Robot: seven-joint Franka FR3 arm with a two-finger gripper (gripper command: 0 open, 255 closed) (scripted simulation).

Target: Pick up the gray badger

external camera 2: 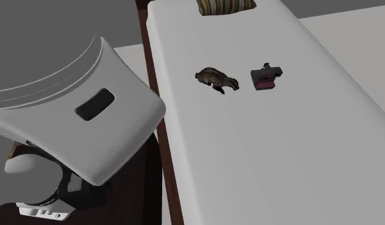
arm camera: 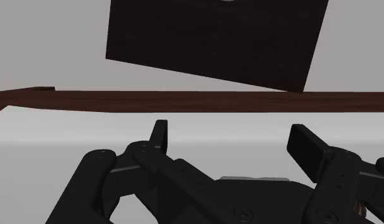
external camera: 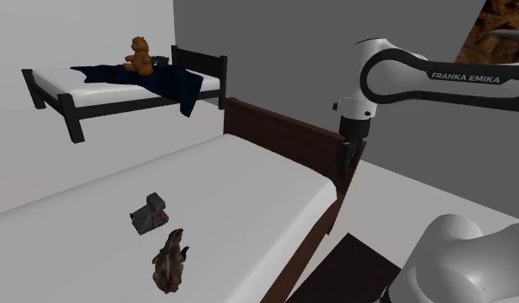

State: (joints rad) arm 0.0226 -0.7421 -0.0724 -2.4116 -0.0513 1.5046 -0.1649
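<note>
The badger (external camera: 170, 258) (external camera 2: 218, 79) lies on its side on the bed (external camera: 249, 181) (external camera 2: 267, 147), on the white mattress, dark brownish-grey with paler stripes. Just beside it and not touching sits a small dark block (external camera: 149, 212) (external camera 2: 265, 77) with a red patch. The tool (external camera: 347, 168) (arm camera: 234, 143) hangs well apart from both, by the bed's brown end board (external camera: 283, 129) and past the mattress edge, fingers (arm camera: 160, 133) spread wide with nothing between them. Beyond them in the wrist view run a brown rail (arm camera: 184, 102) and a dark square panel (arm camera: 216, 41). A striped pillow (external camera 2: 226, 6) lies at the bed's far end in the second exterior view. A second bed (external camera: 51, 82) carries a brown bear (external camera: 139, 55) and a blue blanket (external camera: 167, 84).
</note>
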